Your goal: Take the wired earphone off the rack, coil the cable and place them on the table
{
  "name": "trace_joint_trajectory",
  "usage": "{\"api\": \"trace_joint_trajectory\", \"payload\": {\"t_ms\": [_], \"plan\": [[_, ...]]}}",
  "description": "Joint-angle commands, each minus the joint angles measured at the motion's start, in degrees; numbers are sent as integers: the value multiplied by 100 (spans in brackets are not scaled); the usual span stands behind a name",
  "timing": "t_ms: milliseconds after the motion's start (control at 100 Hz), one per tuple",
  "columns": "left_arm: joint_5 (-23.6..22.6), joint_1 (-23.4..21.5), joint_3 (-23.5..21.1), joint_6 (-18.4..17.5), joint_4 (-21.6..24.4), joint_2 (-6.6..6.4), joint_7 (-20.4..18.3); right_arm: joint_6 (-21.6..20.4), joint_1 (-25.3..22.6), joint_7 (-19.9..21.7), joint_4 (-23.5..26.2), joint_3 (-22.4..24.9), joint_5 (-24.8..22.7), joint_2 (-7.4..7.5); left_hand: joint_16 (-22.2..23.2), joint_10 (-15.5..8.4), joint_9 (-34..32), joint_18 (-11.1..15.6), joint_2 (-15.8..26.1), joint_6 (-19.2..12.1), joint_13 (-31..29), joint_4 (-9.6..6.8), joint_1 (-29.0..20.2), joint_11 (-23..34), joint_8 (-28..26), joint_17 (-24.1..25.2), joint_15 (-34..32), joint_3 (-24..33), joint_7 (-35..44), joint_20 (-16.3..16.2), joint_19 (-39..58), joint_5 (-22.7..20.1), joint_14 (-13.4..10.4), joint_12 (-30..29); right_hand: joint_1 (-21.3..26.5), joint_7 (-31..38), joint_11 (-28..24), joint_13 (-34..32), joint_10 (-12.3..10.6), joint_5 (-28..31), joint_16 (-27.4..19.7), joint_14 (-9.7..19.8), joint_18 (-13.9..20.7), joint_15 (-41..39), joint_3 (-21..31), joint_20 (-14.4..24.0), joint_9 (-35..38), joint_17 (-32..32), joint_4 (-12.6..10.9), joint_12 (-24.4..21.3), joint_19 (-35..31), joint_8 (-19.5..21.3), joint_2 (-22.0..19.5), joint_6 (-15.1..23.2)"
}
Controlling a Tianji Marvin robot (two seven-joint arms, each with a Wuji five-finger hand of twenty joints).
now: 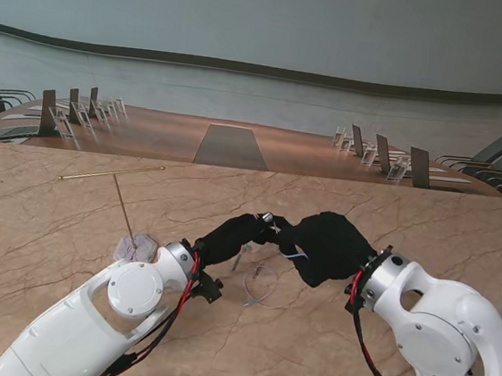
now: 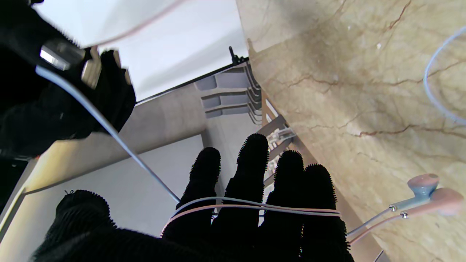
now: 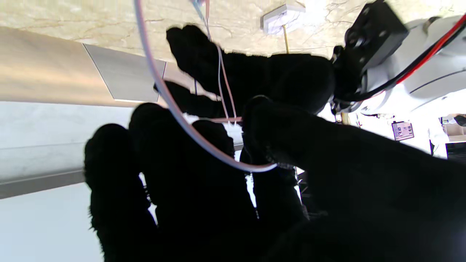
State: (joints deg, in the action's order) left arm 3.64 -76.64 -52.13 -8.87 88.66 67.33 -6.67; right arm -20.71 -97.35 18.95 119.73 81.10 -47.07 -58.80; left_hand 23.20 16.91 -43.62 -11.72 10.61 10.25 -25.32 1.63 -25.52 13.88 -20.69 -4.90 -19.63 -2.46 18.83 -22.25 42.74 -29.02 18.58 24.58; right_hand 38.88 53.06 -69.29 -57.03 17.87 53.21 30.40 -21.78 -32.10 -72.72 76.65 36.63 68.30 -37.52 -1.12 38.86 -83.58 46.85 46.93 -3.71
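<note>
Wrapping around the left hand (image 2: 255, 218), whose fingers are spread apart, the cable (image 2: 255, 208) runs to the right hand (image 1: 326, 245), pinching it above the worktop (image 1: 47, 247).

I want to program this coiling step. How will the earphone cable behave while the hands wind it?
Probably floppy: the cable drapes across the left hand's fingers and sags in loose loops on the table. Likely light, since the earbuds dangle freely. It may slip off, because nothing visibly pins the turns.
</note>
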Motion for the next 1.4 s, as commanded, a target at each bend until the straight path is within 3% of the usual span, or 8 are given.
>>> {"api": "trace_joint_trajectory", "payload": {"t_ms": [0, 180, 560, 710, 730, 760, 840, 1390], "plan": [[17, 61, -85, -47, 12, 10, 11, 89, -133, 73, 46, -82, -27, 7, 34, 44, 48, 23, 152, 8, 84, 140, 89, -187, 68, 70, 85, 11, -200, 66, -80, -59, 80, -66, 955, 1721, 35, -452, 674, 958, 32, -419, -47, -26, 1056, -99, 151, -142, -958, 105, -369, 592, 102, 1363], [34, 146, -174, -201, 34, -1, -12, 499, -199, 53, -100, -393, -18, -4, 27, 19, 18, 33, 136, 90, 65, 140, 42, -207, 101, 43, 78, 14, -232, 65, -72, -47, 64, -80, 970, 1710, 65, -489, 676, 951, 33, -423, -99, -11, 1068, -108, 179, -181, -960, 114, -369, 578, 130, 1342], [104, 288, -99, -267, 82, -4, -96, 1418, 50, -815, -1005, -1307, 48, -138, 23, 6, -19, 16, 110, 56, 21, 137, -19, -188, 95, 10, 45, 11, -176, 46, -31, -83, 64, -79, 1047, 1725, 79, -325, 782, 920, 16, -544, -104, -13, 1125, -110, 80, 26, -721, 73, -389, 491, 238, 1273], [127, 310, -57, -243, 79, 2, -110, 1640, 152, -894, -1226, -1560, 165, -156, 24, -29, -42, 16, 110, 17, 4, 135, -45, -172, 83, -3, 33, 17, -148, 41, -21, -116, 64, -76, 1068, 1737, 72, -286, 777, 892, -4, -543, -83, -12, 1152, -117, 38, 58, -595, 46, -388, 476, 253, 1270], [129, 312, -50, -240, 80, 3, -109, 1673, 167, -895, -1252, -1592, 178, -157, 25, -29, -34, 12, 113, 2, 3, 134, -49, -172, 77, -4, 31, 18, -138, 40, -19, -122, 62, -75, 1079, 1753, 52, -277, 782, 884, -15, -544, -85, -19, 1246, -126, 28, 61, -391, 22, -391, 455, 285, 1267], [133, 314, -41, -236, 83, 5, -107, 1717, 188, -903, -1295, -1640, 194, -159, 25, -3, -30, -1, 110, -44, 3, 135, -54, -167, 67, 0, 30, 16, -129, 40, -21, -101, 69, -72, 1083, 1756, 49, -273, 776, 875, -18, -542, -86, -21, 1272, -129, 18, 62, -329, 14, -392, 449, 293, 1267], [149, 318, -14, -229, 92, 12, -100, 1838, 240, -934, -1400, -1763, 258, -168, 31, 5, 1, -4, 104, -221, 13, 136, -76, -156, -2, -2, 27, 10, -90, 47, -34, 196, 87, -62, 1108, 1763, 70, -255, 790, 874, -26, -557, -92, -4, 1285, -135, 8, 96, -294, -2, -377, 443, 328, 1241], [321, 330, 123, -195, 248, 2, -230, 2365, 494, -1331, -2024, -2278, 517, -262, 55, -9, 27, -85, 114, -272, -63, 135, -153, -50, -85, -98, -12, 12, 45, 19, 29, 278, 140, -4, 1156, 1720, 136, -60, 826, 779, -71, -600, -39, 51, 1308, -115, -144, 291, 17, -147, -374, 353, 316, 1203]]}}
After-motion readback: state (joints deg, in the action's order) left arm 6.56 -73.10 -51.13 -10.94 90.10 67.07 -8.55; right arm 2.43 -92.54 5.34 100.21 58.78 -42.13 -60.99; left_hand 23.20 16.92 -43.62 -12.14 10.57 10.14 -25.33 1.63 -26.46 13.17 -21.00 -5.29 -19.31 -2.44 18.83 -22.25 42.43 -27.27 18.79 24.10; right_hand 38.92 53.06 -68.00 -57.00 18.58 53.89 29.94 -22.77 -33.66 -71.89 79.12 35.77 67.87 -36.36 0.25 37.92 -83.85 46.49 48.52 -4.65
